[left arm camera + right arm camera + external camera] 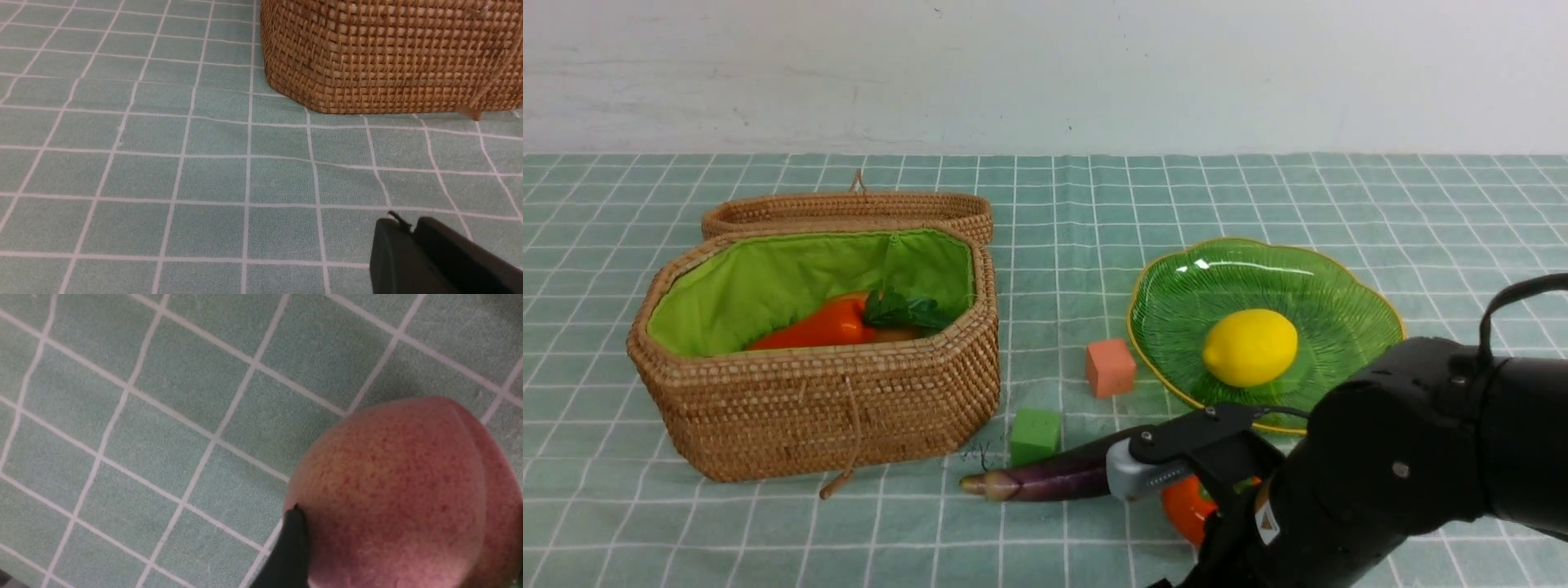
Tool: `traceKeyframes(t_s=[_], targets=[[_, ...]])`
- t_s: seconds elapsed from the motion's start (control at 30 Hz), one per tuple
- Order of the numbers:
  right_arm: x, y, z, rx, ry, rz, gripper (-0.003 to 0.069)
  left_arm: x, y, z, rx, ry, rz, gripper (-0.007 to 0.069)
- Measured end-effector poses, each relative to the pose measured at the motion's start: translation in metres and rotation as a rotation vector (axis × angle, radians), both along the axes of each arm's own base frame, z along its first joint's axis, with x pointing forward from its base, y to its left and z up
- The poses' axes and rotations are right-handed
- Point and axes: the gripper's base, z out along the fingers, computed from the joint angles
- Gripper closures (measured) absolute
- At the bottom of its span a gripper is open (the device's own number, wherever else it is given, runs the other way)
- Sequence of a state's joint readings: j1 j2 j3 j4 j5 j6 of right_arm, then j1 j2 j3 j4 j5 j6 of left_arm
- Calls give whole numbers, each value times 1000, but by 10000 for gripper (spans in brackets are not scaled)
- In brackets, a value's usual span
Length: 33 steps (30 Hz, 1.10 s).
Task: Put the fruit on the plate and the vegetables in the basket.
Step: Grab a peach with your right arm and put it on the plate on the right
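Note:
The wicker basket [817, 392] stands open at the left with a red-orange carrot [817, 327] inside. On the green plate [1339, 302] at the right lies a yellow lemon [1250, 347]. A purple eggplant [1045, 480] lies on the cloth in front, and beside it an orange peach [1186, 506] shows partly behind my right arm [1388, 457]. In the right wrist view the same peach [392, 490] sits on the cloth between wide jaws; one fingertip [295, 535] is at its side, the other is out of frame. My left gripper [410, 224] is shut and empty, low over the cloth near the basket [388, 57].
The basket's lid [849, 211] lies behind it. A salmon-pink cube [1110, 367] and a green cube [1035, 436] sit between basket and plate. The basket's string loop [845, 474] hangs down its front wall. The left arm does not show in the front view.

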State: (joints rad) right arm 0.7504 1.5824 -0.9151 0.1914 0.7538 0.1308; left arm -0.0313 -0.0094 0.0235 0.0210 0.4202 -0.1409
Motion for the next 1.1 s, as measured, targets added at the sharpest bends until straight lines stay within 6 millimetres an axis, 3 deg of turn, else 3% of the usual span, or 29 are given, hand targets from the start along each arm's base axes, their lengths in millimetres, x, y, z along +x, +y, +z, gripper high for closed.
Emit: traceKeyframes(t_s=[0.17,1.1], targets=[[1,1,0,0,1,0,34,0,0,0,0,0,0,552],[-9,-9,9,-28,8,56,47,0,0,0,0,0,0,531]])
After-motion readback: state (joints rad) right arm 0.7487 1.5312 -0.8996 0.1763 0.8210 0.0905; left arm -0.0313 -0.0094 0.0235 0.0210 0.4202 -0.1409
